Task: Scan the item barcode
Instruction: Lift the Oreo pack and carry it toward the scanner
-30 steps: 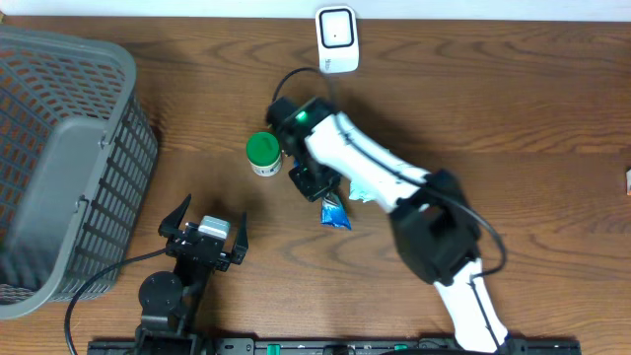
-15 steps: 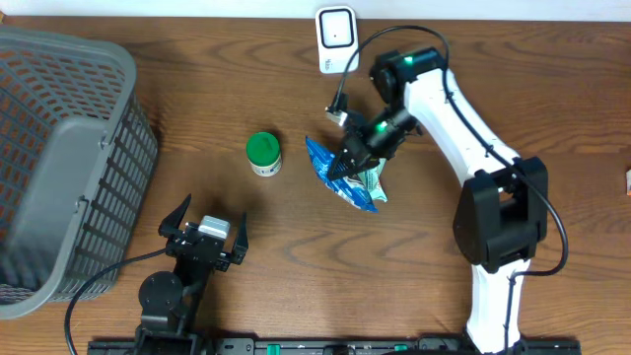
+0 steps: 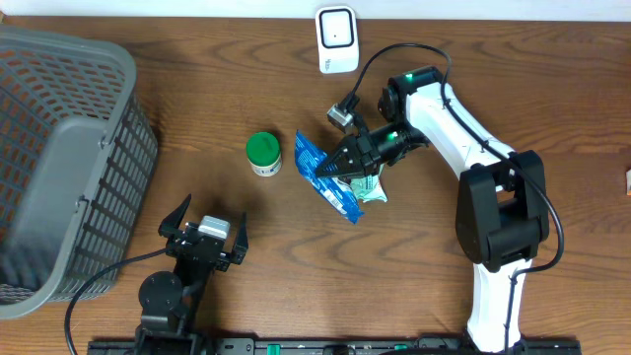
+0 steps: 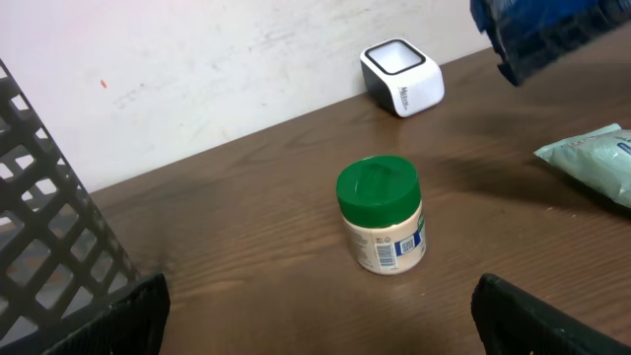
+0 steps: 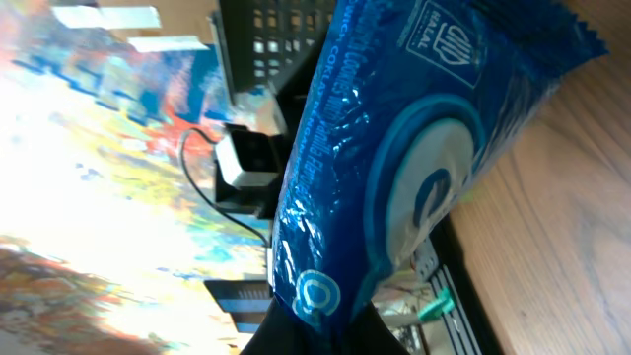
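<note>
Right gripper [image 3: 342,161] clamped tight on 1 end of the blue packet [image 3: 325,179], held aloft at frame centre, below the white scanner [image 3: 336,39] at top centre; best now to carry it up-frame and roll the wrist until the barcode faces the scanner window, slow, film kept flat over the code; barcode itself not visible from here. Left gripper [image 3: 204,237] spread wide at lower left, holding nothing. Glossy blue film, white oval logo, crimped edge; floppy by the look.

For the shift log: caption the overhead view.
Right hand holds a blue packet short of the scanner; jar and basket nearby.
</note>
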`<move>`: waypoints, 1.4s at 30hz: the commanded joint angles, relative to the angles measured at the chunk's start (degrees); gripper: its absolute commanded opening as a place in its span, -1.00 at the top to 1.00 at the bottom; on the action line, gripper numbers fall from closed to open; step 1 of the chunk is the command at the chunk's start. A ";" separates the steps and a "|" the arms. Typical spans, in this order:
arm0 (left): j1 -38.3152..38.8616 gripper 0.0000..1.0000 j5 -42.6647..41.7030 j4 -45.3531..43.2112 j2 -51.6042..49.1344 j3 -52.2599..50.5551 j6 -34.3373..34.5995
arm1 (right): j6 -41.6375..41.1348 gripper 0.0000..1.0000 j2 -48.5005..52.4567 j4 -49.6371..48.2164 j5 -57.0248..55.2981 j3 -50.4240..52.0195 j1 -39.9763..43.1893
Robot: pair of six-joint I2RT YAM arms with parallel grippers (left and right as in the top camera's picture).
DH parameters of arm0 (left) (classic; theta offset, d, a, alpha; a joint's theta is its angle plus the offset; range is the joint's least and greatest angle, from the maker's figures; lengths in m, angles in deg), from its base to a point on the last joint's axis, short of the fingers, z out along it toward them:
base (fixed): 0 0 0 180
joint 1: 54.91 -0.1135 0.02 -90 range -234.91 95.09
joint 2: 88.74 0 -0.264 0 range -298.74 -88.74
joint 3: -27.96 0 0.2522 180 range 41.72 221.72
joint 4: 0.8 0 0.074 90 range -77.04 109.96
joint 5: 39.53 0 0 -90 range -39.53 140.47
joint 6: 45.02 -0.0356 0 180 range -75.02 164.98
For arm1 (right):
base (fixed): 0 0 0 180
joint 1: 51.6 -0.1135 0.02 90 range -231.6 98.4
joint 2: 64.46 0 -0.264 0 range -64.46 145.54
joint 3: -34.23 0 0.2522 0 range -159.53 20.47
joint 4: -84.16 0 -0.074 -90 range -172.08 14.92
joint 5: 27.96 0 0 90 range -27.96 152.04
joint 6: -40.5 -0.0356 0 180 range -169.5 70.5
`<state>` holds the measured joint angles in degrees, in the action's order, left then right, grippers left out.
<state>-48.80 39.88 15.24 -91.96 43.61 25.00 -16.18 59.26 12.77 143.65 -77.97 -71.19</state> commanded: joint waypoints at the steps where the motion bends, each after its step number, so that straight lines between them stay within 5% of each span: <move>1: -0.04 -0.96 -0.55 0.61 0.04 -1.66 -0.94 | 2.38 0.98 0.15 0.20 6.80 0.09 -0.22; 19: -0.04 -0.95 -0.55 0.61 0.04 -1.66 -0.94 | -4.04 0.97 0.13 2.67 7.26 0.09 -0.55; 33: -0.04 -0.96 -0.55 0.61 0.04 -1.66 -0.94 | -1.51 0.96 -7.17 2.54 6.51 -0.17 -3.13; 42: -0.04 -0.96 -0.55 0.61 0.04 -1.66 -0.94 | -3.67 0.97 -16.76 -8.83 6.32 -2.03 -3.13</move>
<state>-48.80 39.88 15.24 -91.96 43.61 25.00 -19.07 44.95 6.96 147.47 -78.08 -74.08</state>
